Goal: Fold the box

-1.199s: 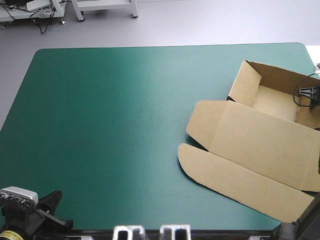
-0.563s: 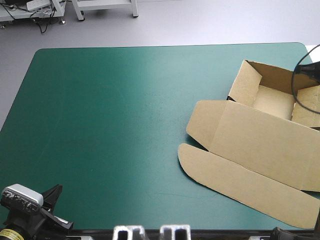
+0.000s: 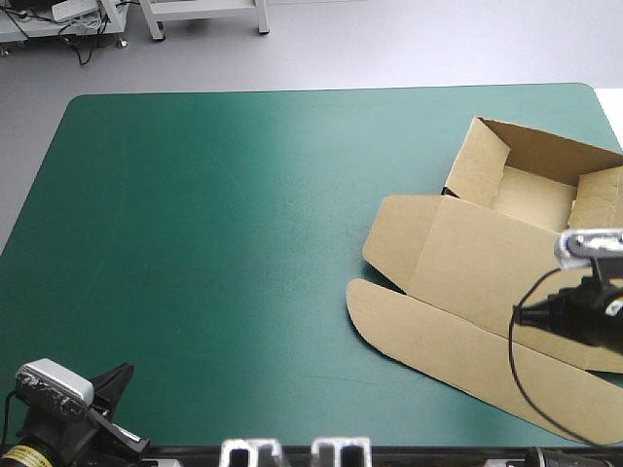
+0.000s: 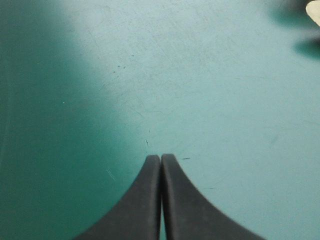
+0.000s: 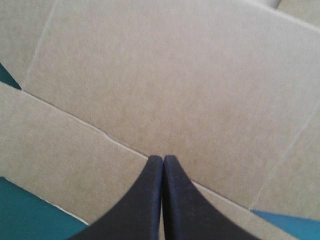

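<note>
**light, stiff board: take it by an edge**

the box (image 3: pixel 487 282) sits at the table's (image 3: pixel 214 243) 3 o'clock, tray (image 3: pixel 531 195) up, lid (image 3: pixel 506 263) flat. likely light, stiff, slidey; the lid's free edge looks like the hold. right gripper (image 5: pixel 162 157), pressed together, is over the lid; left gripper (image 4: pixel 161 156), pressed together, at 7 o'clock. the high view alone shows the tray.

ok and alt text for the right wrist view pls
The right end effector, black fingers shut to a point, is over the flat lid panel of the brown box, its tip at a crease. Slivers of teal-green table cover show past the board's edges.
</note>
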